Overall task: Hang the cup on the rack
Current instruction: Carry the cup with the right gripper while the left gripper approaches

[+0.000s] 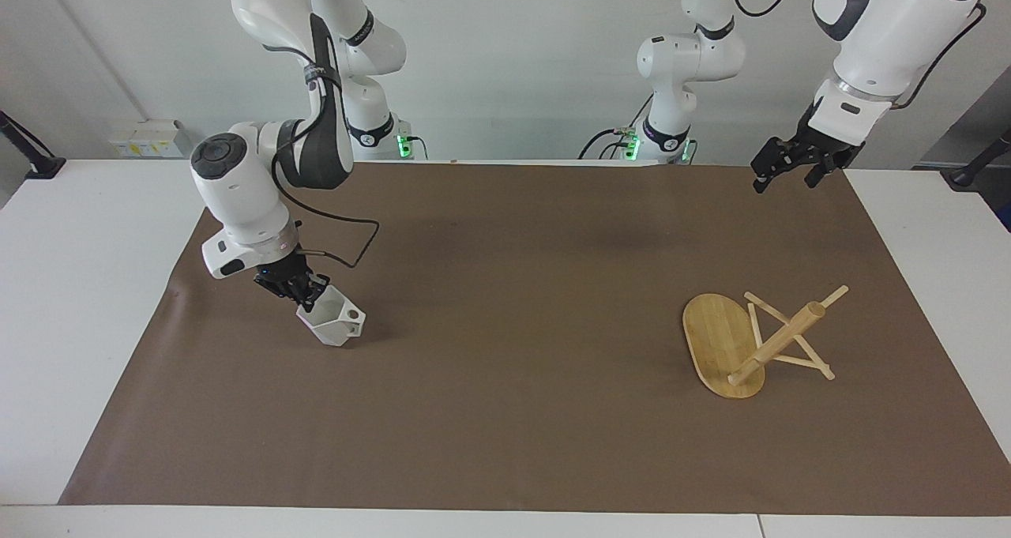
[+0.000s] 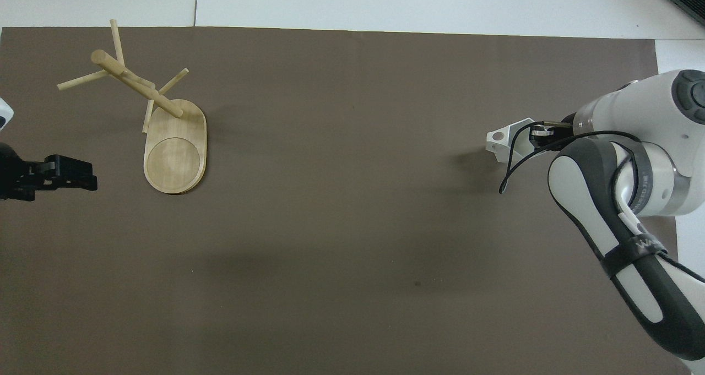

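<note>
The white faceted cup (image 1: 336,326) hangs tilted just above the brown mat at the right arm's end of the table, its holed handle (image 2: 498,136) pointing toward the table's middle. My right gripper (image 1: 304,293) is shut on the cup's rim, coming down on it from above. The bamboo rack (image 1: 778,340) stands on its oval base (image 2: 175,157) at the left arm's end, its pegs bare. My left gripper (image 1: 786,181) hangs open and high in the air over the mat's edge beside the rack, holding nothing; its black fingers (image 2: 82,166) show at the overhead view's edge.
A brown mat (image 1: 513,411) covers most of the white table (image 1: 87,285). Between the cup and the rack lies a wide stretch of bare mat. A black cable (image 1: 347,246) loops from the right wrist beside the cup.
</note>
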